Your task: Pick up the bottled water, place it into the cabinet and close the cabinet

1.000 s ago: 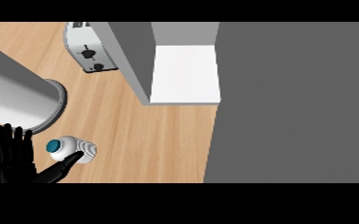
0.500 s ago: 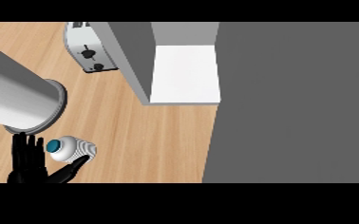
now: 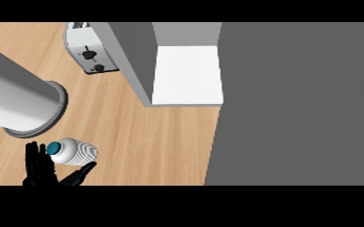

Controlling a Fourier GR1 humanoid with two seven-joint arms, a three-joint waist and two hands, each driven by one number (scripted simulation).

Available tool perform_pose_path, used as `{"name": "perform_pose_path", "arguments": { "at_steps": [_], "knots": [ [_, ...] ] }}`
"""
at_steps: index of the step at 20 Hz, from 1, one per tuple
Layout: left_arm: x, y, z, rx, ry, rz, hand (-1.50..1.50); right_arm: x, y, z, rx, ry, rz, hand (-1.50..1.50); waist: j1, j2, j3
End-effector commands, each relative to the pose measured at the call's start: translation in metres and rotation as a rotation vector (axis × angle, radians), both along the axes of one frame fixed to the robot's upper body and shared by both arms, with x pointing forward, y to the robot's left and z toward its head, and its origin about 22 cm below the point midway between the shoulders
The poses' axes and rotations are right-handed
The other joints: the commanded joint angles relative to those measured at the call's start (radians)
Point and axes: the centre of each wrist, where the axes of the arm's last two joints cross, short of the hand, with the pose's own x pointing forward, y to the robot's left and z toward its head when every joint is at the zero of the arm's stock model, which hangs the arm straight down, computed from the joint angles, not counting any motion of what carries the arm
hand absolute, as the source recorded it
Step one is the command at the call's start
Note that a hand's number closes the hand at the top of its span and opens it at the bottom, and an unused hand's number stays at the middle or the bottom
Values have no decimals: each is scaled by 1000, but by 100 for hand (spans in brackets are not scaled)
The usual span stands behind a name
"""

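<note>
- Near the left edge of the head view, on the wooden counter (image 3: 156, 139): bottled water (image 3: 71, 151), white with a teal cap, standing upright as seen from above.
- Left hand (image 3: 43, 170) right against the bottle, black fingers straight up along its left side, thumb angled out below its right side; spread apart, not yet curled round the bottle, contact itself hard to tell.
- Right hand nowhere in view.
- Far and to the right: open cabinet (image 3: 186, 74), white shelf bare, grey door (image 3: 135, 62) swung toward the near side.
- Far left: toaster (image 3: 89, 53); nearer, a large grey cylinder (image 3: 25, 103) just beyond the bottle.
- Progress, as a judgement: early, grasp about to be made; lift, carry to the shelf and closing of the door all left to do.
</note>
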Motion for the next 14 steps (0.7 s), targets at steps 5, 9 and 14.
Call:
{"name": "perform_pose_path", "arguments": {
  "at_steps": [5,9,14],
  "knots": [
    [20,5,-19,-30,-42,-13,-150,-40,-10,24,32,-73,-19,-150,1,0,0],
    [10,-23,-40,-72,-63,-22,-150,-40,-17,24,30,-56,-21,-150,2,0,1],
    [18,-5,-45,-79,-99,-11,-150,-43,-17,27,27,-63,-33,-150,-1,0,0]
  ]
}}
